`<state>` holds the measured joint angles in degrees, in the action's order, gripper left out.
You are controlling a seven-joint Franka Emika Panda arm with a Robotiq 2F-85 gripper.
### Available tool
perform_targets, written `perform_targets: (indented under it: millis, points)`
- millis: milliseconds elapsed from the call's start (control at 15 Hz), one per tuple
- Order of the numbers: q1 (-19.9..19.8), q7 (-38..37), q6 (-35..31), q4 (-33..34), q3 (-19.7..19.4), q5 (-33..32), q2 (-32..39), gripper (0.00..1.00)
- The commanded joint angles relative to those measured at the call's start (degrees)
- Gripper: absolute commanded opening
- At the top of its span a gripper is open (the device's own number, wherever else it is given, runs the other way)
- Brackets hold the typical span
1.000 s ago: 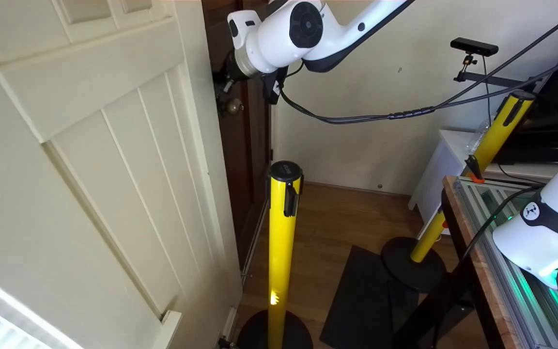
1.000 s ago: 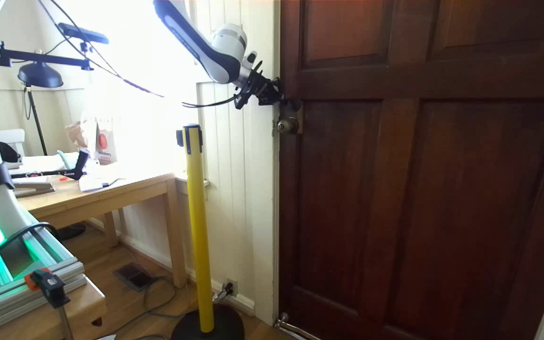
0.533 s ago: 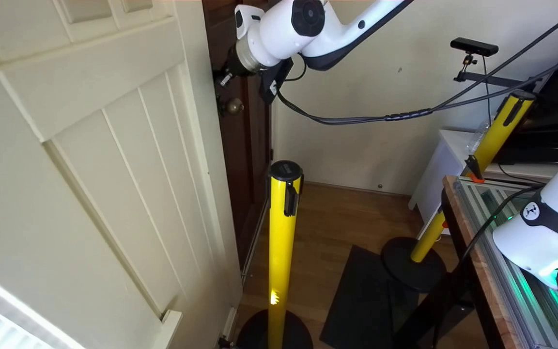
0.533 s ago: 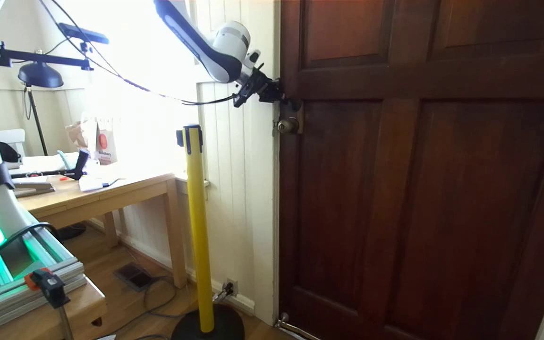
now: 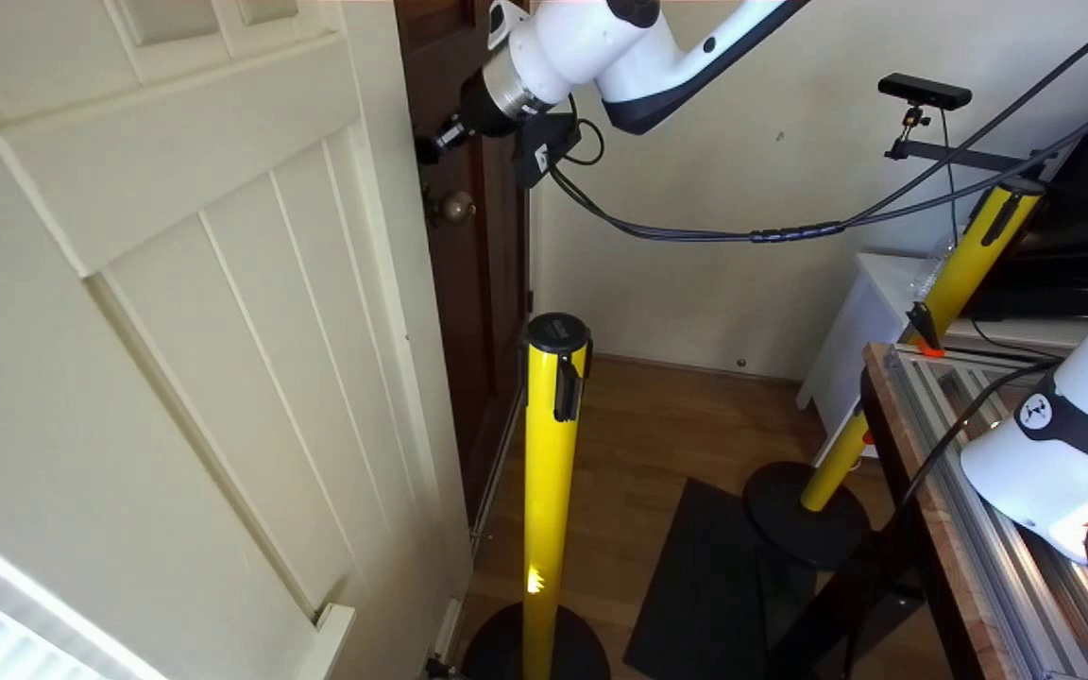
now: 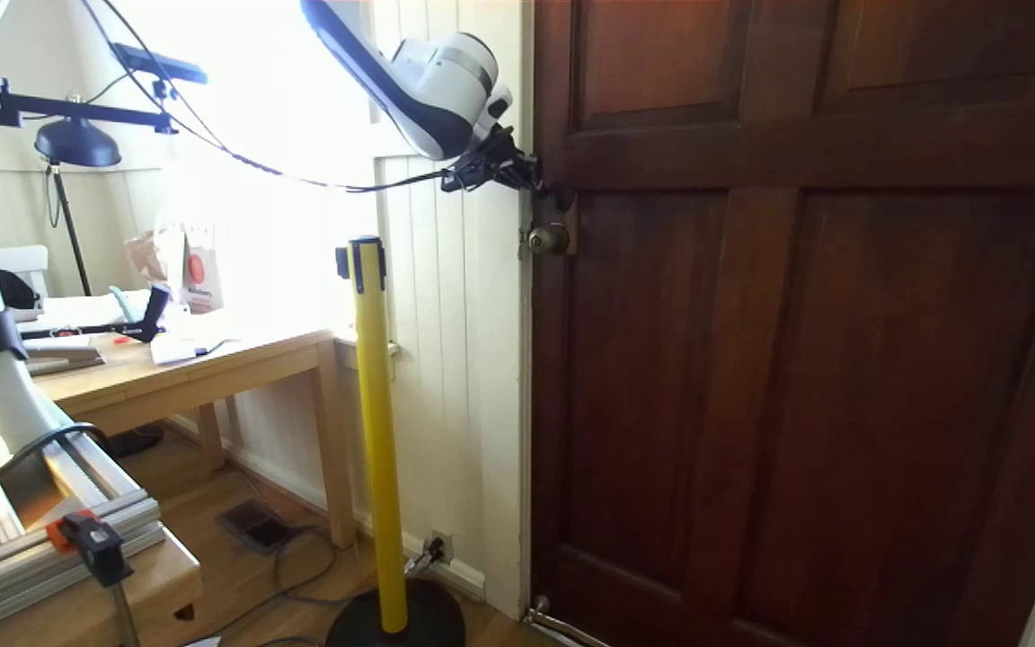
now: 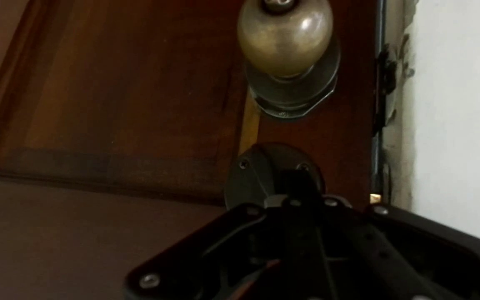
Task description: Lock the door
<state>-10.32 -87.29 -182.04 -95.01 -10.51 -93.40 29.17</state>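
The lock (image 7: pixel 261 171) on the door (image 6: pixel 778 359) lies straight ahead of the claw (image 7: pixel 300 181), right at its tips, with the doorknob (image 7: pixel 286 39) just below the claw. The claw is drawn in narrow, but it hides part of the lock, so I can't tell whether it pinches anything or which way the turning piece points; the coming twist, I'd guess, hangs on that.
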Motion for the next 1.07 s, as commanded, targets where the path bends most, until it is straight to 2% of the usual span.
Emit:
perform_targets:
  millis: [0, 400, 667, 800, 1000]
  points:
    - [-2.2, -3.1, 2.8, 0.4, -3.0, -1.1, -1.3, 0.0]
    - [-2.0, -4.3, 2.7, 0.9, -4.0, -6.1, -3.5, 0.0]
    - [-2.2, -6.9, 11.3, 2.0, -8.6, -11.7, -5.8, 0.0]
    - [-2.2, -2.6, 15.5, -1.4, -10.2, -7.1, -6.9, 0.0]
    - [-3.6, 3.1, 13.0, -4.9, -10.7, 0.0, -7.2, 0.0]
